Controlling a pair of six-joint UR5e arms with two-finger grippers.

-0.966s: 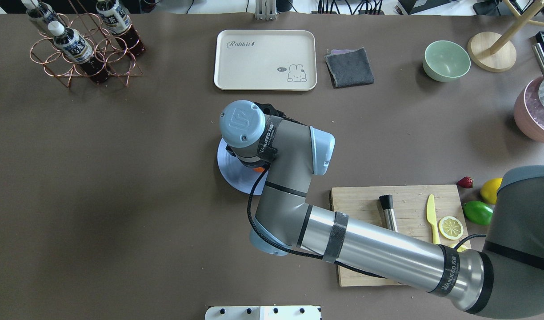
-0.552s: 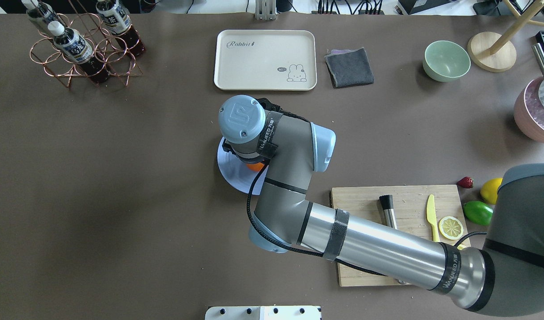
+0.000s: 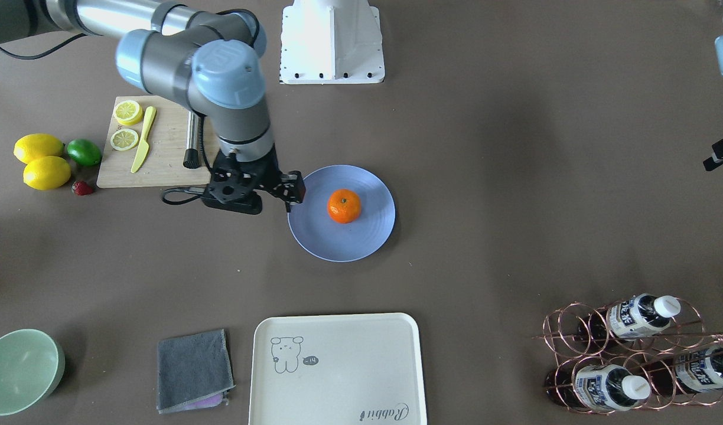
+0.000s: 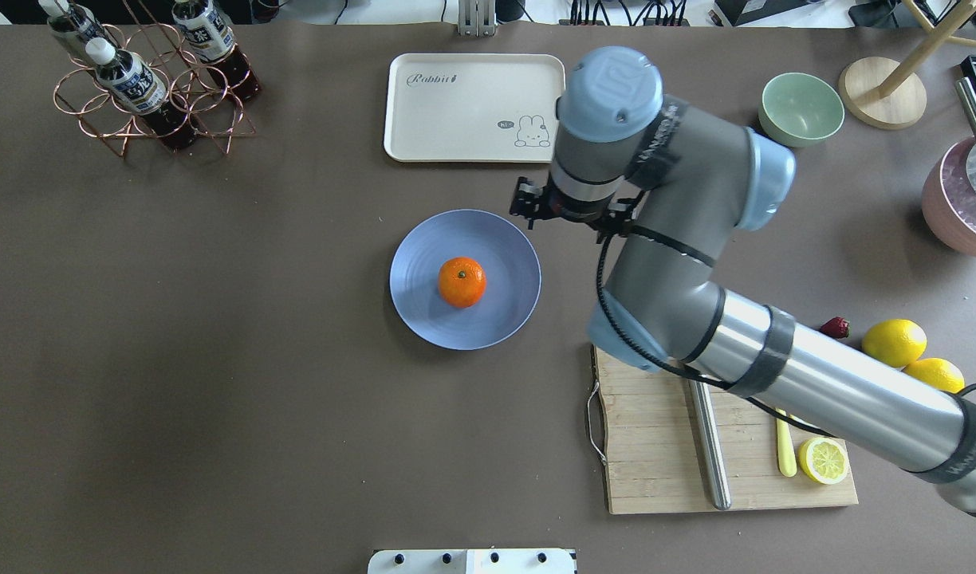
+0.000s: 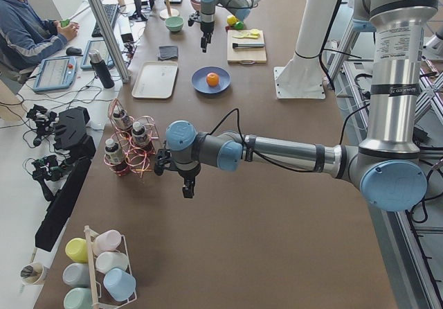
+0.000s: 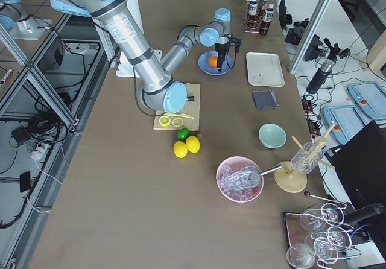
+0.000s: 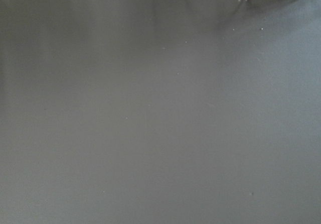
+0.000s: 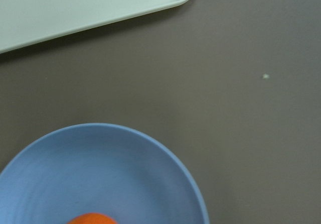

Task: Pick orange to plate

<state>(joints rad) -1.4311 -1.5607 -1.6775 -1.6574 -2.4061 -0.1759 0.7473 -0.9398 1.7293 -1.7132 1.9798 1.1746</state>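
The orange (image 4: 462,282) rests near the middle of the blue plate (image 4: 424,239), free of any gripper; the front view shows the orange (image 3: 344,206) and plate (image 3: 361,242) the same way. My right gripper (image 3: 261,198) hangs beside the plate's edge on the cutting-board side, open and holding nothing. In the overhead view its fingers show past the wrist. The right wrist view catches the plate (image 8: 125,174) and a sliver of orange (image 8: 90,218) at the bottom. My left gripper (image 5: 187,188) hovers over bare table near the bottle rack, holding nothing; I cannot tell whether it is open or closed.
A cream tray (image 4: 476,108) lies behind the plate, a mint bowl (image 4: 800,108) at the back right. A cutting board (image 4: 655,430) with knife and lemon slice sits under the right arm, lemons (image 4: 895,341) beside it. The copper bottle rack (image 4: 149,80) stands back left.
The right wrist, which hung over the plate and covered the orange, has swung away to the back right. The orange now lies uncovered on the plate.
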